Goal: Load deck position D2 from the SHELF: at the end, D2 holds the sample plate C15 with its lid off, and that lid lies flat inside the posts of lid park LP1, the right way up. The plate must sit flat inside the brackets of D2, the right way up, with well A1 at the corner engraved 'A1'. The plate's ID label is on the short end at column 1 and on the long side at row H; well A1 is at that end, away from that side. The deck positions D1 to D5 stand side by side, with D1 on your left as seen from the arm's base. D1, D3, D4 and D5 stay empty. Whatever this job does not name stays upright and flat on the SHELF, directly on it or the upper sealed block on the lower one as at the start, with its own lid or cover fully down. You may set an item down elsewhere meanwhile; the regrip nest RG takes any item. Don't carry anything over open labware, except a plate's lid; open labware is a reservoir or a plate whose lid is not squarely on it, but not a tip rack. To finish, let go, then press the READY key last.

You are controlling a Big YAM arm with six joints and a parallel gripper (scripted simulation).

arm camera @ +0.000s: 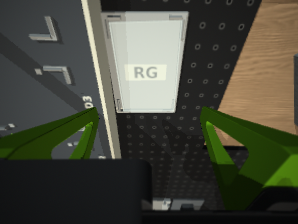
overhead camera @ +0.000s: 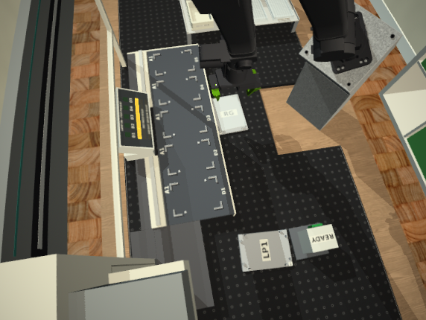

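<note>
My gripper (overhead camera: 234, 89) has green fingers, is wide open and holds nothing. It hangs just beyond the far end of the regrip nest RG (overhead camera: 231, 113), next to the deck's edge near D4. In the wrist view the fingers frame bare black pegboard, with a clear, whitish plate in the nest RG (arm camera: 146, 62) ahead. The grey deck (overhead camera: 188, 130) shows positions D1 to D5, all empty; D2 (overhead camera: 186, 146) has bare brackets. Lid park LP1 (overhead camera: 265, 249) is empty. The READY key (overhead camera: 321, 238) sits beside it. The shelf's labware (overhead camera: 202, 15) is mostly hidden behind the arm; plate C15 cannot be made out.
A status panel (overhead camera: 135, 120) with a yellow bar stands on the deck's far side. The arm's grey pedestal (overhead camera: 331, 82) is at the upper right. A beige cabinet (overhead camera: 93, 290) fills the lower left. A rail (overhead camera: 33, 126) runs along the left.
</note>
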